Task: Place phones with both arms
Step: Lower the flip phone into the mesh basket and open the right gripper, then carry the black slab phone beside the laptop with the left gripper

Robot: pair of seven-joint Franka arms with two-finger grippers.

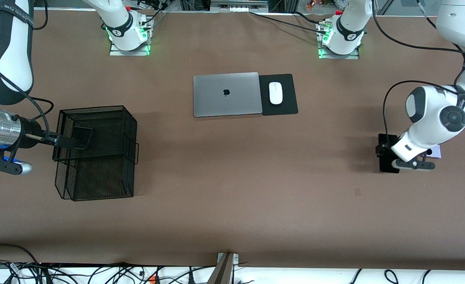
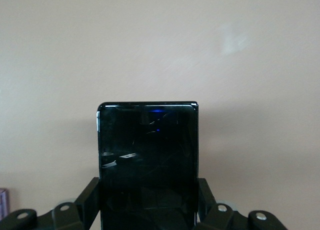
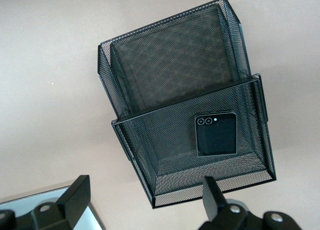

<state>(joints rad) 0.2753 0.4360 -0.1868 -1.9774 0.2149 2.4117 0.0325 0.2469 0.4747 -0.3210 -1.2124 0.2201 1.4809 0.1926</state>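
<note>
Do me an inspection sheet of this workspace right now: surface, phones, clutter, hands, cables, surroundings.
Surface: brown table, no spills seen.
Job's things: square black phone lies in the upper tier of the mesh tray; long black phone is in a grip at the left arm's end; lavender phone is beside it, mostly hidden.
Clutter: closed silver laptop; white mouse on a black pad.
Grippers: left hand shut on the long black phone; right hand open over the mesh tray, clear of the square phone.
Cables: loose bundle along the table edge nearest the camera.
Surroundings: green-lit arm bases.
</note>
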